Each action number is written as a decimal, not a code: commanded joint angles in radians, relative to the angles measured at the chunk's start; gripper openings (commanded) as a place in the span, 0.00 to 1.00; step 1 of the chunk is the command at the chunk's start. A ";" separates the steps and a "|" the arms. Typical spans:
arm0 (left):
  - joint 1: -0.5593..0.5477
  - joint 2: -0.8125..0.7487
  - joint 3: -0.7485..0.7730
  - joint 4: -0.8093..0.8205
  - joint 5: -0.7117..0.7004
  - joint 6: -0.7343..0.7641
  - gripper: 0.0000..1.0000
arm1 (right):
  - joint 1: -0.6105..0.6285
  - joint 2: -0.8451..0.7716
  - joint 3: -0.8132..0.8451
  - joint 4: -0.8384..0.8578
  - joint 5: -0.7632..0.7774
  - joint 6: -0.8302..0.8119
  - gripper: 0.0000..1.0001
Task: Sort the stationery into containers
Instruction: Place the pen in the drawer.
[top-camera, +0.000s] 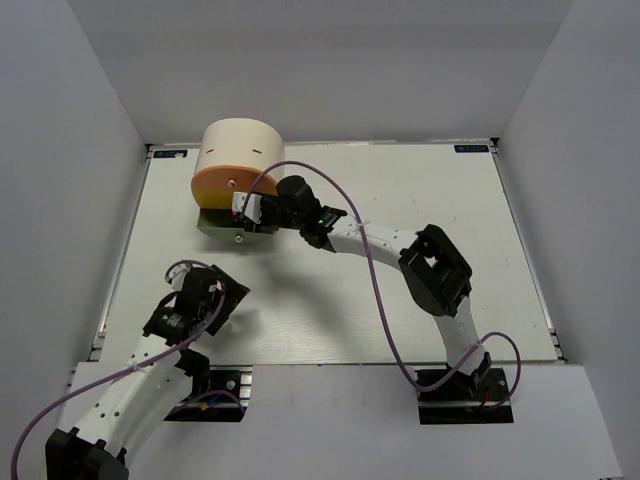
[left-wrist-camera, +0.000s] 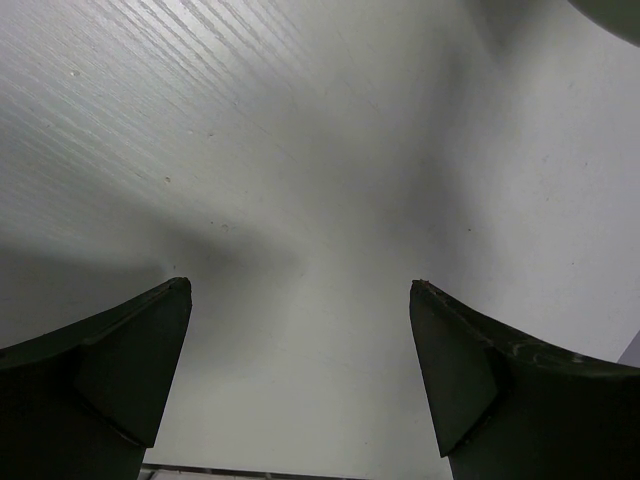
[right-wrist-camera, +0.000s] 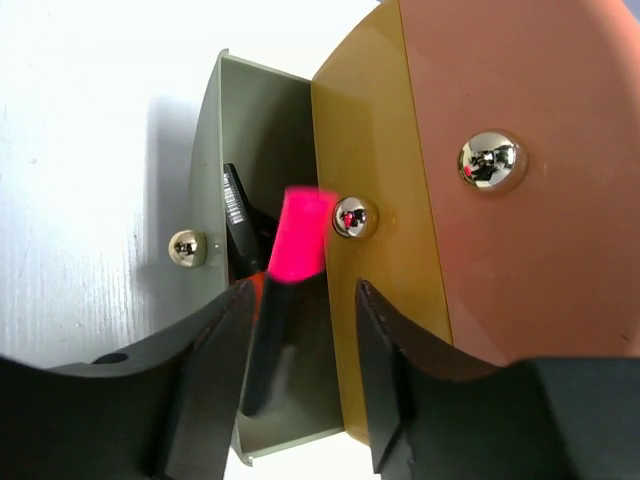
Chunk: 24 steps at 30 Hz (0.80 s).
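Note:
The cream drum container (top-camera: 238, 150) stands at the back left, its lowest grey-green drawer (top-camera: 220, 224) pulled out. In the right wrist view this drawer (right-wrist-camera: 212, 150) is open beside the yellow (right-wrist-camera: 365, 140) and orange (right-wrist-camera: 500, 300) sections. My right gripper (right-wrist-camera: 305, 290) is open over the drawer. The pink-capped highlighter (right-wrist-camera: 295, 245) stands tilted between the jaws, leaning on the left finger, its lower end in the drawer. Another black highlighter (right-wrist-camera: 237, 215) lies in the drawer behind it. My left gripper (left-wrist-camera: 300, 290) is open and empty above the bare table. The erasers are not visible.
Round metal knobs (right-wrist-camera: 489, 160) stick out from the drawer fronts close to my right fingers. The right arm (top-camera: 380, 240) and its purple cable stretch across the middle of the table (top-camera: 420, 190). White walls enclose the table on three sides.

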 joint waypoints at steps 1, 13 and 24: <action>0.008 -0.001 -0.004 0.027 0.010 0.011 1.00 | -0.009 -0.008 -0.011 0.072 -0.011 -0.010 0.52; 0.008 0.037 -0.004 0.118 0.048 0.060 0.95 | -0.025 -0.204 -0.161 0.052 -0.055 0.076 0.41; 0.008 0.140 -0.013 0.305 0.067 0.167 0.75 | -0.094 -0.401 -0.249 -0.490 -0.123 0.297 0.00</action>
